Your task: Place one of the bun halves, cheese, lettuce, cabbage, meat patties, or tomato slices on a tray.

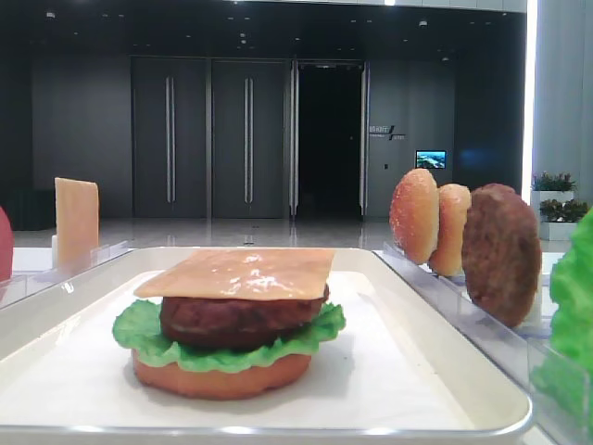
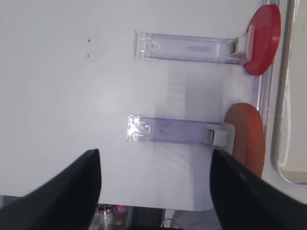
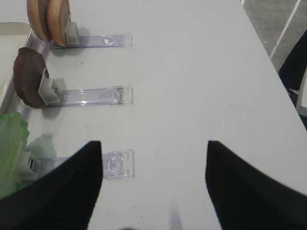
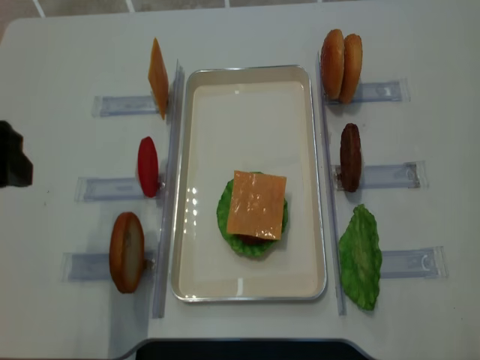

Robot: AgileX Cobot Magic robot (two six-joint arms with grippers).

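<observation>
The white tray [image 4: 247, 70] holds a stack: lettuce [image 4: 225, 217], a meat patty [image 1: 241, 320] and a cheese slice [image 4: 257, 204] on top, over an orange round base [image 1: 222, 378]. My left gripper [image 2: 154, 158] is open and empty above the table's left side, near the rack with an orange-brown bun half [image 2: 247, 139] and a red tomato slice [image 2: 263, 38]. My right gripper [image 3: 153, 143] is open and empty over the table on the right. Beside it stand two bun halves [image 3: 48, 19], a patty [image 3: 29, 79] and a lettuce leaf [image 3: 12, 143].
Clear plastic racks [image 4: 379, 176] flank the tray on both sides. A second cheese slice [image 4: 157, 77] stands upright at the back left. A dark part of the left arm [image 4: 11, 154] shows at the left edge. The table's near edge [image 2: 158, 203] lies under the left gripper.
</observation>
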